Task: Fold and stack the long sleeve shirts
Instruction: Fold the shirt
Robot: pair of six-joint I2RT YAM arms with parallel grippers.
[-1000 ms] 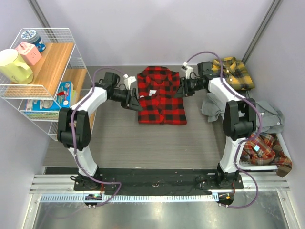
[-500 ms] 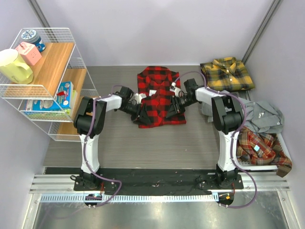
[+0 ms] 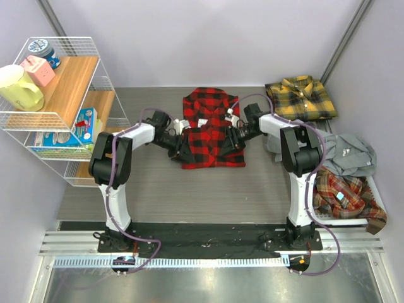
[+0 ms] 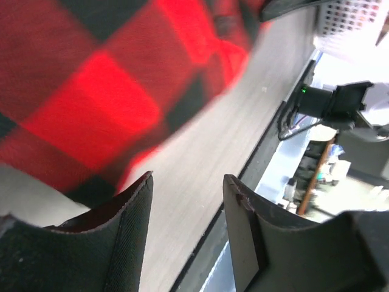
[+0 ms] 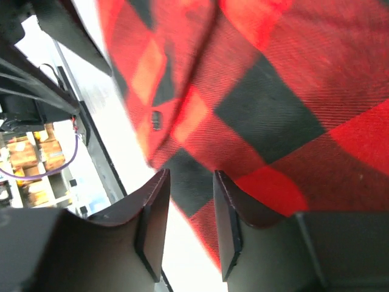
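The red-and-black check shirt (image 3: 211, 129) lies folded flat mid-table, collar to the far side. My left gripper (image 3: 180, 146) is low at its near left edge. In the left wrist view it (image 4: 187, 180) is open, with bare table between the fingers and the shirt (image 4: 91, 79) just beyond them. My right gripper (image 3: 234, 140) is at the shirt's near right edge. In the right wrist view it (image 5: 189, 176) is open, with the shirt's edge (image 5: 255, 103) lying between the fingers. The yellow-and-black plaid shirt (image 3: 302, 98) lies folded at the far right.
A grey shirt (image 3: 351, 153) and an orange-brown plaid shirt (image 3: 346, 197) are heaped on a white tray (image 3: 376, 189) at the right edge. A wire shelf (image 3: 60, 95) with a jug, boxes and a tin stands at the left.
Both grippers have moved from the shirt's far sides down to its near left and right edges. The right arm no longer covers the yellow shirt. The red shirt's near edge has shifted slightly nearer and to the left.
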